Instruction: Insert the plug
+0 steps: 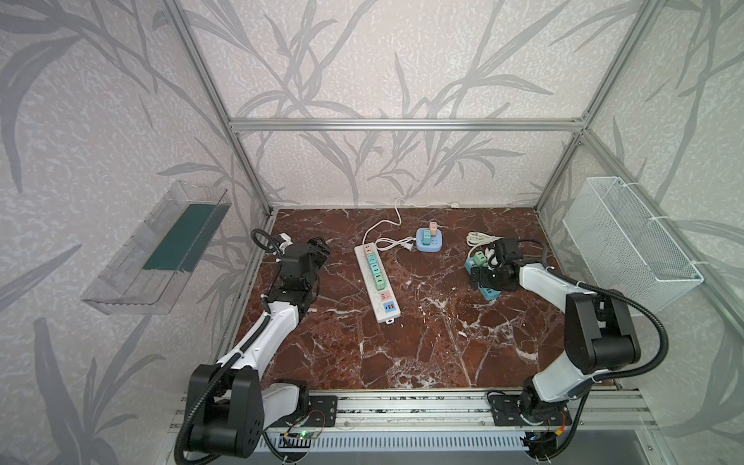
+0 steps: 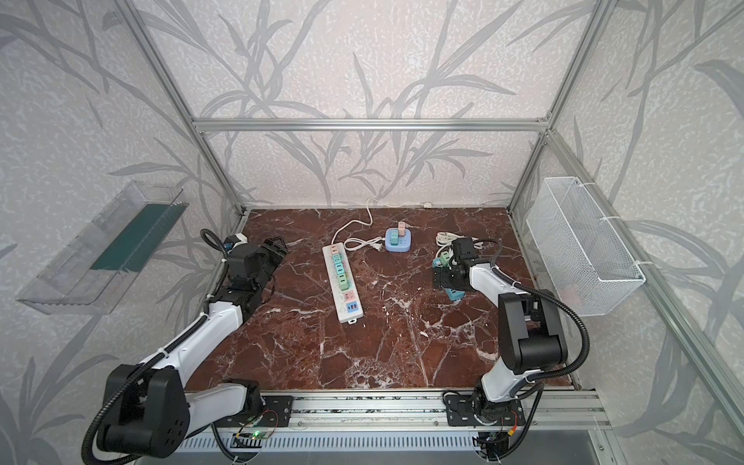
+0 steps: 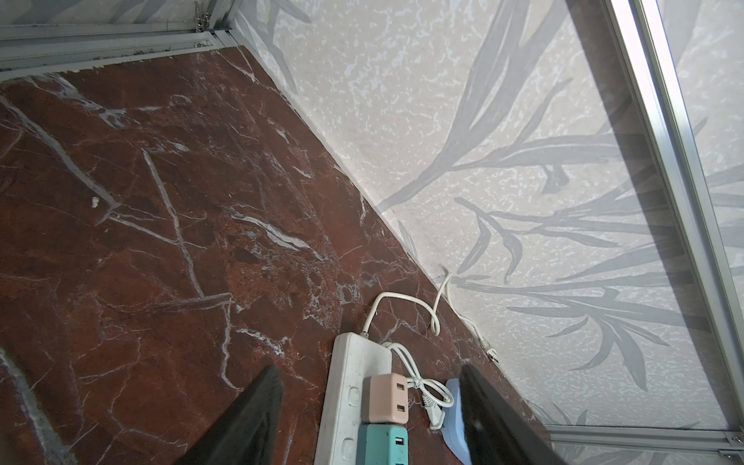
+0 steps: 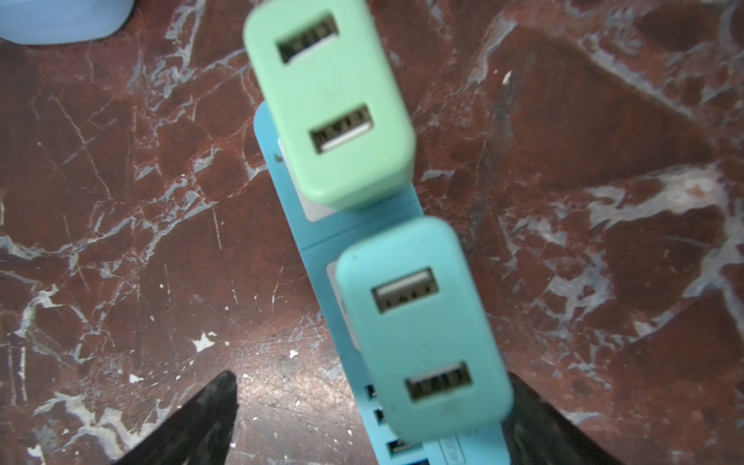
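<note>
Plug (image 4: 422, 330), teal, stands on the blue strip (image 1: 489, 296) right of centre in both top views, the right gripper (image 4: 374, 378) spread wide around it. Left gripper (image 3: 370, 367), mid-left, gapes empty.

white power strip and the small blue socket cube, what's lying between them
A looped white cord ending in a loose plug, on the marble; clear in both top views.

Nothing legible anywhere on screen: no brand, no number, no label. The blue power strip (image 4: 322, 235) shows a small printed mark by its USB ports, but it's far too blurred to read.
</note>
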